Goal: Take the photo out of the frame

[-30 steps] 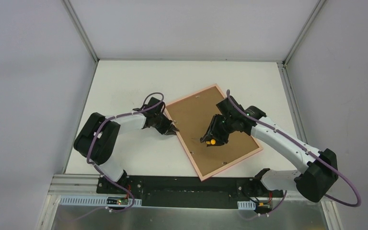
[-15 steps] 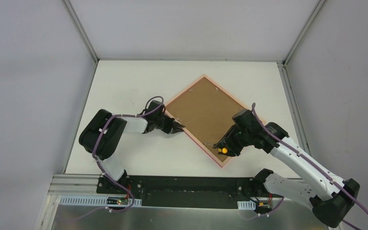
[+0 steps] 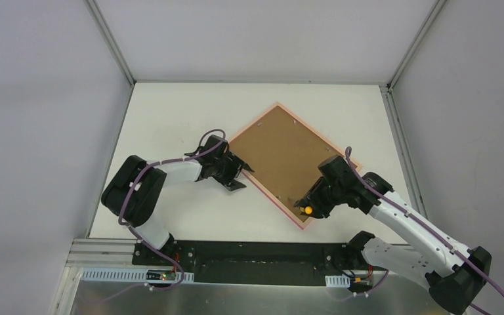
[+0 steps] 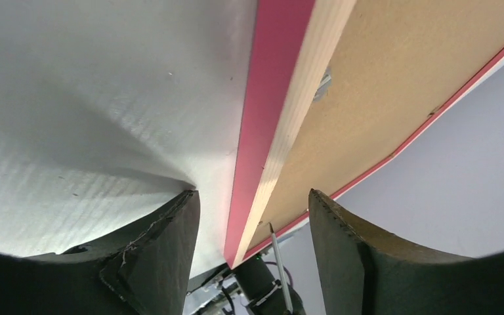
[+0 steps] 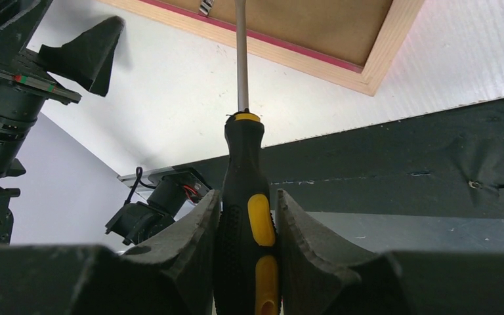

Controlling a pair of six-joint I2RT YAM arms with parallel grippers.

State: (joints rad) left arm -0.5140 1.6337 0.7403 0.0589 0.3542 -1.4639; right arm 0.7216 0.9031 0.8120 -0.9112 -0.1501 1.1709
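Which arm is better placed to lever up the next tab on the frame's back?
Right. The right gripper holds the screwdriver, its shaft over the back of the frame beside a metal tab; the left gripper stands open and empty astride its edge.

**Non-task items in view**

White table top (image 3: 170, 111) fills the centre of the overhead view; its surface is faintly textured. Grey walls (image 3: 39, 98) stand at left, right and top, joined by aluminium rails (image 3: 108, 39). Black base plate (image 3: 249, 252) runs along the lower edge, with a white slotted cable duct (image 3: 125, 275) below it, lower left. Screwdriver (image 5: 249, 216): black handle, yellow inserts, steel shaft pointing to the top of the right wrist view.
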